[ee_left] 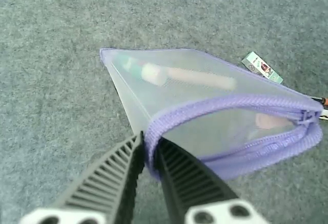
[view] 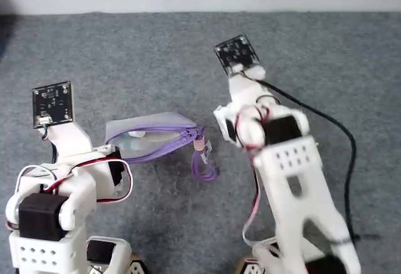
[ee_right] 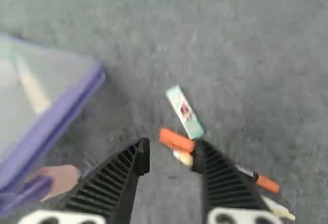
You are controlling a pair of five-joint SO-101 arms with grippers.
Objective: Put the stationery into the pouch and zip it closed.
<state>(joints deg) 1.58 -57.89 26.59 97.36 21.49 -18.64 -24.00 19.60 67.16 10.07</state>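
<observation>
Roughly halfway, going by what's lying where. On the left, the left arm's fingers (ee_left: 120,167) are pinched shut on the purple zipper edge of the pouch (ee_left: 205,106), holding one corner of the mouth so it gapes open. The pouch sits on the grey desk (view: 125,54) between the two arms. It's a see-through mesh thing with purple trim, pretty floppy, sagging where it isn't held. There's already at least one item inside, a pale stick-shaped piece (ee_left: 179,75) lying along the back wall, and maybe something pinkish lower down, hard to tell. The zip is wide open, with the slider parked at the far end, and a purple wrist strap (view: 203,164) trails off that end onto the desk. Over on the right, the right arm's fingers (ee_right: 120,175) are spread apart with nothing in them, hovering right over the leftovers just beside the pouch: a pale yellow pen (ee_right: 176,138), a small green-and-white packet (ee_right: 184,112) and a pen with an orange band (ee_right: 259,179). So those three need to go in, then the zip has to be pulled shut.
</observation>
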